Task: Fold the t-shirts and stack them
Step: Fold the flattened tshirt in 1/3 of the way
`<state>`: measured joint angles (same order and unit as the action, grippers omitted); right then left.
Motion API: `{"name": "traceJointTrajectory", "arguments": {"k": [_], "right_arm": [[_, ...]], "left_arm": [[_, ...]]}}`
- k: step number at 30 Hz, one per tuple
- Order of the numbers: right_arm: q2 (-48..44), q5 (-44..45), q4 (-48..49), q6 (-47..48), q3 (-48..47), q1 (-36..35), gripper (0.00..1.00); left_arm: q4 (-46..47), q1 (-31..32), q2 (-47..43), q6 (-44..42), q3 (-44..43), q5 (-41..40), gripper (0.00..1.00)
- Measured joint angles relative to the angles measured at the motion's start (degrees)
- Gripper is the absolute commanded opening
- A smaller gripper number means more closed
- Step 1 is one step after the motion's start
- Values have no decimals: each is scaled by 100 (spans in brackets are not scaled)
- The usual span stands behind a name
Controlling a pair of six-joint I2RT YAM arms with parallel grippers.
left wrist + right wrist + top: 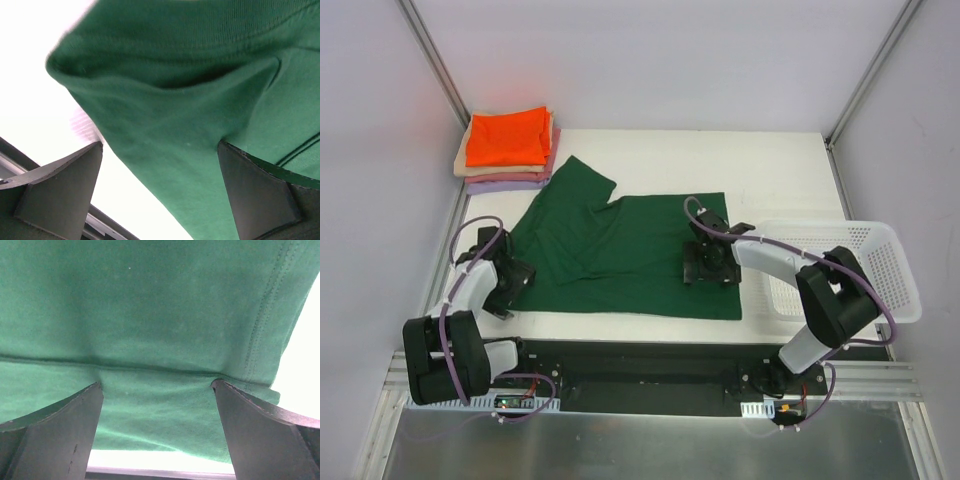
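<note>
Dark green t-shirt lay flat across the middle of the surface. Its left part was doubled over at an angle and one sleeve poked toward the far-left corner. It was not yet a tidy rectangle, so I judged the fold as early or mid stage.

Left claw sat at the shirt's near-left edge, jaws spread wide and gripping nothing. The left wrist view showed a hemmed edge of cloth lying between and below the fingers, with bare surface beside it. That placement reads as lining up on an edge to pinch it.

Right claw hung over the shirt's right half, inside the outline, also fully released. Its wrist view showed green cloth with a crease running across between the fingers and a stitched hem to the right. I couldn't tell if the fingertips touched the fabric.

Both claws sat low on opposite sides, which was probably a two-point pickup, so the cloth would lift evenly and not bunch.

The finished stack was at the far-left corner, right beside the green shirt: orange t-shirt on top, then beige, pink and lavender beneath. Likely kept there to leave the centre free for folding.

White mesh basket sat at the right edge, beside the right arm, untouched.

Risk: pinching only the top layer at the doubled-over left side.
</note>
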<state>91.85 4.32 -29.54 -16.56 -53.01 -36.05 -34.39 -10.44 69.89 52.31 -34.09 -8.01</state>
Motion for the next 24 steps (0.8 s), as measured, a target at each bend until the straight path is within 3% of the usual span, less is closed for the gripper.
{"name": "traceJointTrajectory", "arguments": {"k": [8, 15, 21, 24], "right_arm": [[24, 426, -90, 780, -109, 378, 96], [-474, 330, -118, 1445, -321, 101, 96], [-966, -227, 131, 1777, -188, -326, 96], [-964, -367, 205, 1836, 2, -341, 96]], "left_arm": [[-450, 404, -1047, 136, 310, 192, 99], [-973, 1005, -1864, 238, -822, 31, 99], [-601, 1416, -1386, -74, -1386, 640, 98], [-219, 1690, -715, -280, -1386, 1226, 90]]}}
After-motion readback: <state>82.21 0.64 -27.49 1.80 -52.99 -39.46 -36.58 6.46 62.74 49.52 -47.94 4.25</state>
